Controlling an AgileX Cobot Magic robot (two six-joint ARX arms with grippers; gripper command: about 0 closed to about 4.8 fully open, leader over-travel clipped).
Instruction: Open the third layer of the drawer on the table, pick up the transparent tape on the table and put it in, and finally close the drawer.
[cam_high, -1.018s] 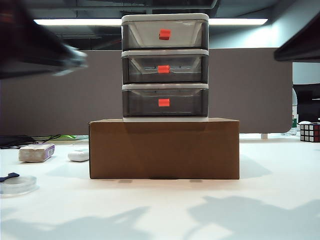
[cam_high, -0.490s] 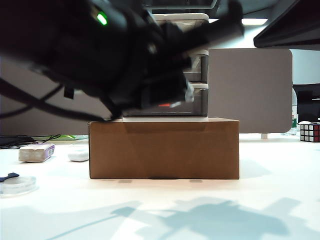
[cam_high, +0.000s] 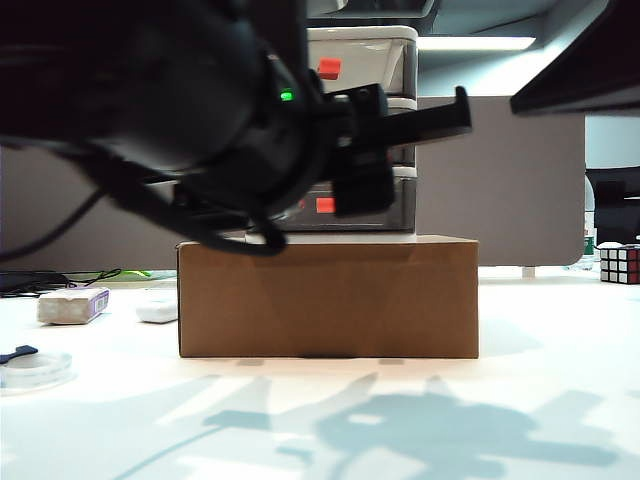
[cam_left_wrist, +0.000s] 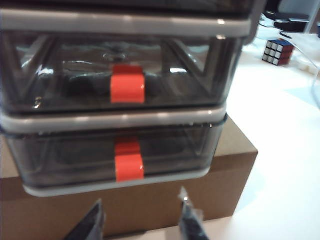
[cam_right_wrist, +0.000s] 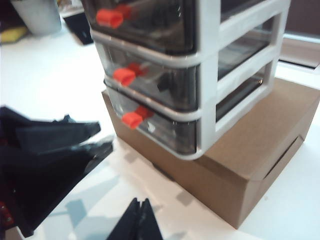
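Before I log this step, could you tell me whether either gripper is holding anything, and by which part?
Nothing is held: the left gripper stands open before the third layer's handle; the right gripper is shut and empty.

Low frontal view; wrists near drawer.

1 drawer unit: 3 tiers, 3 red-orange handles, the third layer lowest. 1 brown cardboard box beneath it. 1 transparent tape roll. 1 white block with purple label. 1 small white oval object. 1 puzzle cube. 1 table. 2 grippers: left gripper, right gripper.
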